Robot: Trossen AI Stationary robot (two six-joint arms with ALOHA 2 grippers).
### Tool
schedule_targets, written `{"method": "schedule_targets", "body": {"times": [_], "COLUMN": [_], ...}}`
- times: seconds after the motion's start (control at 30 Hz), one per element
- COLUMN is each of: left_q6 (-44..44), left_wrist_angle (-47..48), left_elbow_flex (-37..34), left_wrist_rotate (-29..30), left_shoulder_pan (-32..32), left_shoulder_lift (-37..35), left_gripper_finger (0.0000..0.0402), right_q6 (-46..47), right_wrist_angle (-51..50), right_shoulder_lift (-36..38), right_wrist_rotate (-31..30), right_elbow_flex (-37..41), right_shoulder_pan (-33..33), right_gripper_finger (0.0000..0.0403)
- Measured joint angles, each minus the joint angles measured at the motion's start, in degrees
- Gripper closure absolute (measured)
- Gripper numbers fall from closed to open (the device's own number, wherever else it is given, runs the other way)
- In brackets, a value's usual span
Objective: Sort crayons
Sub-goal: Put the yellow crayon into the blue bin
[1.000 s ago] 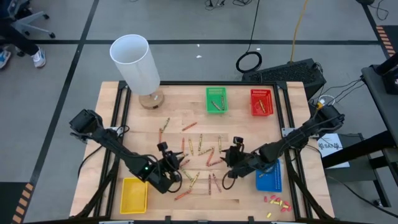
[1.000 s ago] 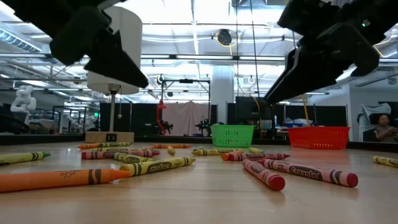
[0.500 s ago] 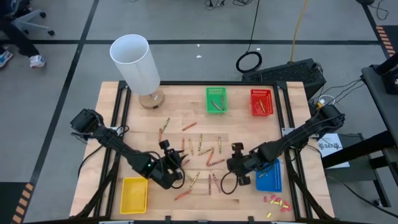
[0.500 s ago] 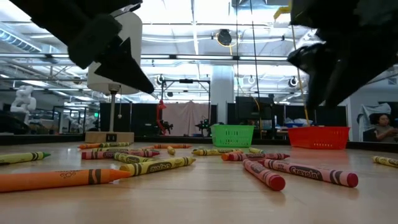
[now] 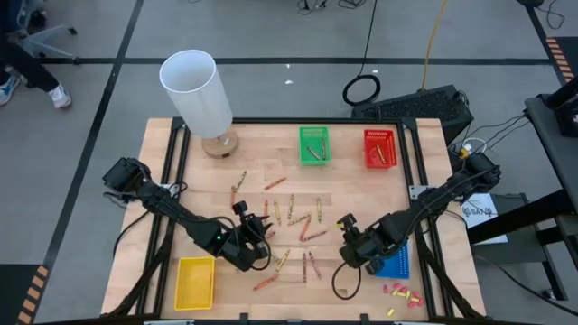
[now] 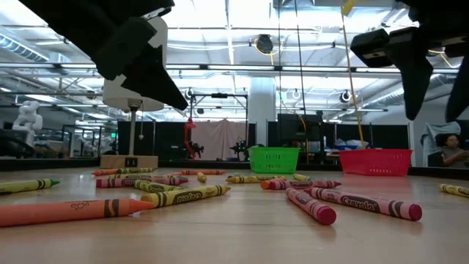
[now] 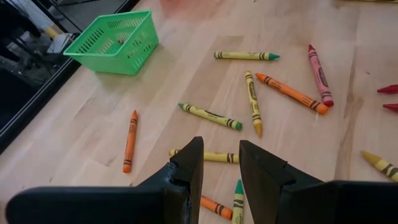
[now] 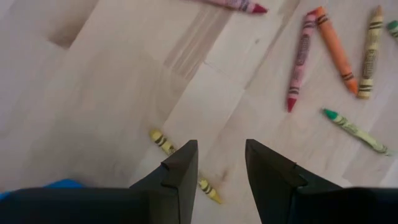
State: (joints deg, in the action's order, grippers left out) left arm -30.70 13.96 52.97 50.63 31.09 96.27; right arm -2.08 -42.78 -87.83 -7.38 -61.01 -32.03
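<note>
Wooden tabletop (image 5: 361, 190) is what I'm working over, with the crayons (image 5: 291, 217) scattered across its middle; I can't count them exactly from above. A few more lie in the green basket (image 5: 313, 145) at twelve o'clock and the red basket (image 5: 380, 149) at about one. That makes four baskets: the yellow basket (image 5: 195, 280) sits at seven o'clock and the blue basket (image 5: 394, 256) at four, partly under my right arm. One white lamp (image 5: 199, 95) stands at eleven, clear of both arms. My left gripper (image 7: 219, 163) hangs above the crayons, fingers narrowly parted and holding nothing. My right gripper (image 8: 221, 165) hovers beside the blue basket, fingers also slightly apart and empty, with a yellow crayon (image 8: 182, 163) directly beneath.
</note>
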Motion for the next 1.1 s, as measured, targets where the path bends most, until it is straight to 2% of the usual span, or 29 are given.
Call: {"method": "schedule_targets", "body": {"times": [0.47,0.83,1.1], "left_q6": [0.0,0.1,0.1], "left_wrist_angle": [0.0,0.0,0.0], "left_elbow_flex": [0.0,0.0,0.0], "left_wrist_rotate": [0.0,0.0,0.0], "left_shoulder_pan": [0.0,0.0,0.0], "left_shoulder_lift": [0.0,0.0,0.0], "left_gripper_finger": [0.0299,0.0299,0.0299], "right_q6": [-2.4,-8.6,-9.4], "right_wrist_angle": [0.1,5.3,6.5], "right_shoulder_lift": [-0.2,-0.2,-1.1], "right_wrist_rotate": [1.8,4.7,4.7], "right_elbow_flex": [3.4,6.0,6.7], "right_shoulder_pan": [-0.6,-1.0,-1.0], "right_gripper_finger": [0.0284,0.0284,0.0284]}}
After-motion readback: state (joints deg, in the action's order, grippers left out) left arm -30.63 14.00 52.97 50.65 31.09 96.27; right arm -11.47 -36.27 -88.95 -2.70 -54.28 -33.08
